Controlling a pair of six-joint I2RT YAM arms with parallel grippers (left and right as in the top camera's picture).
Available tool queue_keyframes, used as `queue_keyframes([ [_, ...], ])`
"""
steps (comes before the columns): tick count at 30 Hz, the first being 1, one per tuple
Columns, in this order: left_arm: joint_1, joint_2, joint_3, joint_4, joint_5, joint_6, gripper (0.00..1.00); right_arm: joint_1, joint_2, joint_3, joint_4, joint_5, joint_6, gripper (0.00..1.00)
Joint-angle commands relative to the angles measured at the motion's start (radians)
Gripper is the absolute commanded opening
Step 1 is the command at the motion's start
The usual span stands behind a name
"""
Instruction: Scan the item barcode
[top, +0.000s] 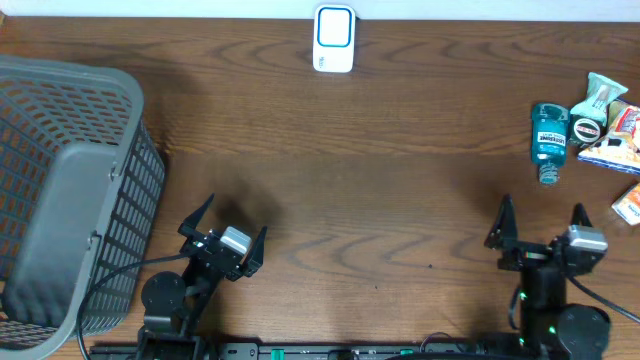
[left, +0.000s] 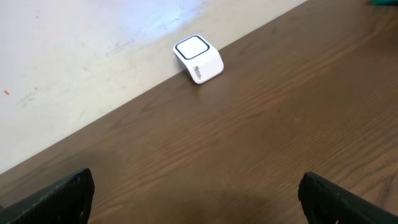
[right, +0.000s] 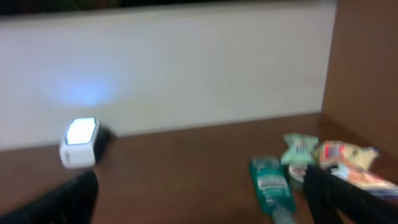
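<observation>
A white barcode scanner with a blue-ringed window (top: 334, 38) stands at the table's far edge, also seen as the scanner (left: 198, 58) and the scanner (right: 79, 142). Items lie at the far right: a teal bottle (top: 549, 141) on its side, a green packet (top: 602, 95), a small round tin (top: 586, 129) and colourful packets (top: 615, 140). The right wrist view shows the teal bottle (right: 272, 186) ahead of my right gripper (top: 541, 222), which is open and empty. My left gripper (top: 226, 229) is open and empty near the front left, far from the items.
A large grey mesh basket (top: 70, 190) fills the left side of the table, close to the left arm. A small orange-and-white box (top: 629, 204) lies at the right edge. A pale wall runs behind the table's far edge.
</observation>
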Motion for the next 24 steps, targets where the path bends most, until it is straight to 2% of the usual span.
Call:
queue_keyframes([
  [1, -0.004, -0.001, -0.026, -0.020, 0.020, 0.006, 0.98, -0.002, -0.041, -0.122, 0.104, -0.015, 0.054, 0.99],
  [6, -0.004, -0.001, -0.026, -0.020, 0.020, 0.006, 0.98, -0.028, -0.058, -0.269, 0.242, -0.015, 0.118, 0.99],
  [11, -0.004, -0.001, -0.026, -0.020, 0.020, 0.006, 0.98, -0.031, -0.058, -0.335, 0.246, -0.014, 0.121, 0.99],
  [15, -0.004, -0.001, -0.026, -0.020, 0.020, 0.006, 0.98, -0.029, -0.058, -0.334, 0.179, -0.007, 0.120, 0.99],
  [24, -0.004, -0.001, -0.026, -0.020, 0.020, 0.006, 0.98, -0.028, -0.057, -0.334, 0.180, -0.008, 0.121, 0.99],
])
